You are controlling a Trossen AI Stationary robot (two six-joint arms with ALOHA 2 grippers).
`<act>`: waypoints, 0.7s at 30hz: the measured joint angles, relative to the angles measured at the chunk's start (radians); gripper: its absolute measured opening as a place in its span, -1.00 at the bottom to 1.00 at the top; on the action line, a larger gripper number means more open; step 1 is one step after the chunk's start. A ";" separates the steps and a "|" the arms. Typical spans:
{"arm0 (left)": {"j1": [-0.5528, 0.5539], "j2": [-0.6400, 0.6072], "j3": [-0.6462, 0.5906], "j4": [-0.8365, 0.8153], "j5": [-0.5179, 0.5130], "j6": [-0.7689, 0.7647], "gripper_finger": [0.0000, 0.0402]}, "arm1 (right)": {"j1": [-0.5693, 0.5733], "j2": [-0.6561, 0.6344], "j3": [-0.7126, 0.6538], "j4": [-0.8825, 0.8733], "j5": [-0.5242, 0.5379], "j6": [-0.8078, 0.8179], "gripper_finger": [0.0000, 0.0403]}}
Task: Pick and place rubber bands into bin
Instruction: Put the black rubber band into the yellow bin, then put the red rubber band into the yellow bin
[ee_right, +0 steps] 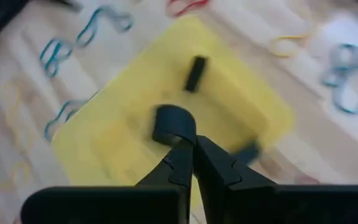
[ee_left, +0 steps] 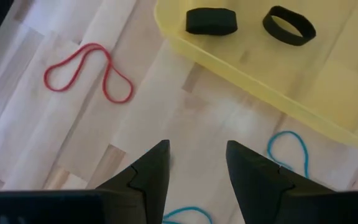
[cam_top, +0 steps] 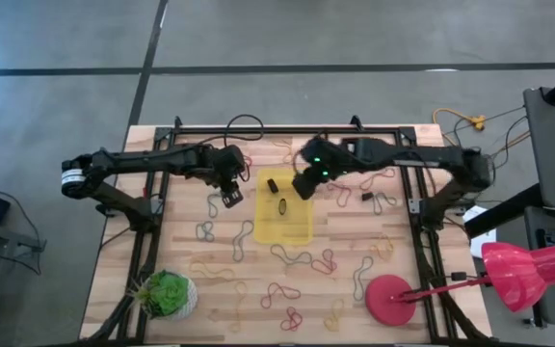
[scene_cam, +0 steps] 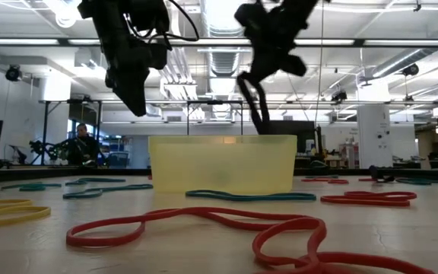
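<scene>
While the right gripper (ee_right: 191, 144) hangs above the shallow translucent yellow plastic bin (cam_top: 297, 229), we judge the step to be the drop: its fingers are pinched together on a thick black rubber band (ee_right: 174, 122), so the next move calls for parting them. 2 black bands (ee_left: 211, 20) already lie inside. The left gripper (ee_left: 196, 167) hovers just beside the bin, fingers moderately apart and holding nothing, above bare wooden table (cam_top: 355, 289) near a thin blue loop (ee_left: 289, 148); many coloured bands remain scattered.

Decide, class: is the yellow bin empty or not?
Not empty. The bin holds two black rubber bands, seen in the left wrist view.
</scene>
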 joint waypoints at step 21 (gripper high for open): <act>0.255 0.087 0.036 0.083 0.104 0.183 -0.29 | 0.030 0.077 0.176 -0.158 0.172 -0.189 0.08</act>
